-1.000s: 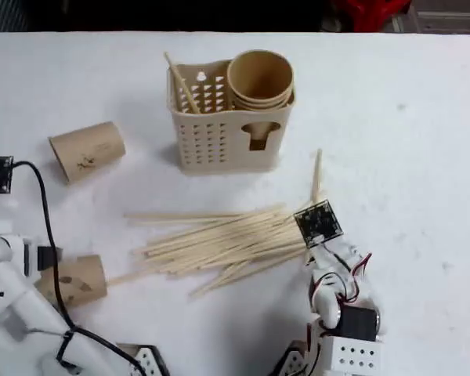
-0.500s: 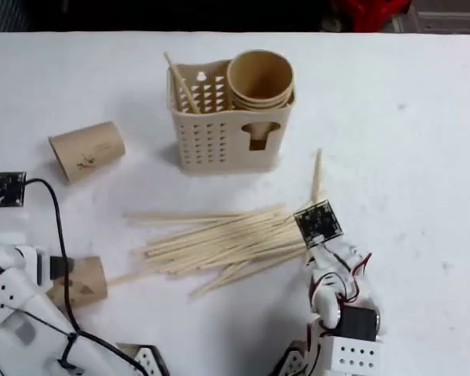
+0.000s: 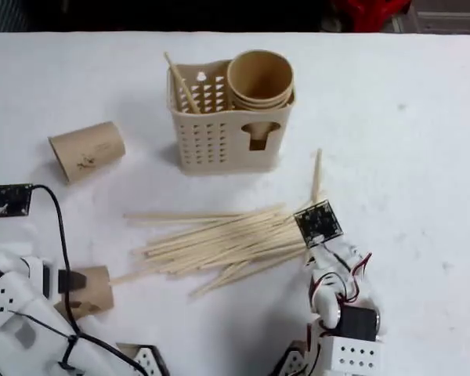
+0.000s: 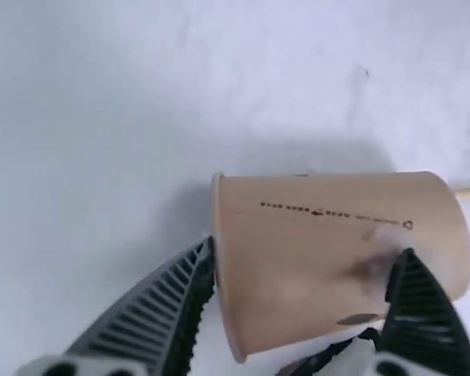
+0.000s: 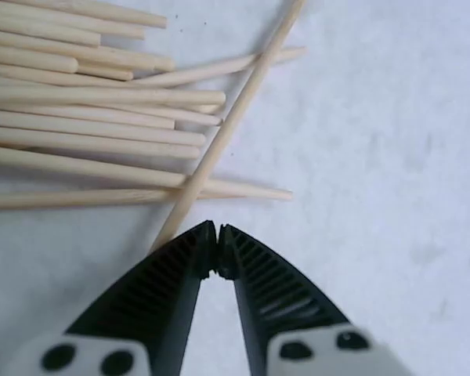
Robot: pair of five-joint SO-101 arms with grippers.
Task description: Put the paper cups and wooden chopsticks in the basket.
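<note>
Cups, where are they?

A nested stack [image 3: 260,78] stands in the perforated basket [image 3: 219,141]. A loose cup [image 3: 86,150] of smooth brown paper lies on its side, left of the basket.

And the grippers?

In front of the basket, the left gripper [image 4: 301,274] has ribbed jaws open at a third cup [image 4: 329,235]. The right gripper [image 5: 217,254], closed and empty, sits beside the round wooden chopsticks [image 3: 219,243].

Colours: kraft brown, cream, pale wood, on white.
Paper cups [image 3: 260,78] are plain kraft brown; the cup at the left gripper carries a dark dotted line and small dark marks, and the lying cup [image 3: 86,150] has faint dark print. Basket [image 3: 219,137] is cream with a grid of small holes. Chopsticks [image 3: 219,239] are pale wood. Table [image 3: 407,141] is white. Left gripper [image 4: 307,254] and right gripper [image 5: 218,254] are black and ribbed.
</note>
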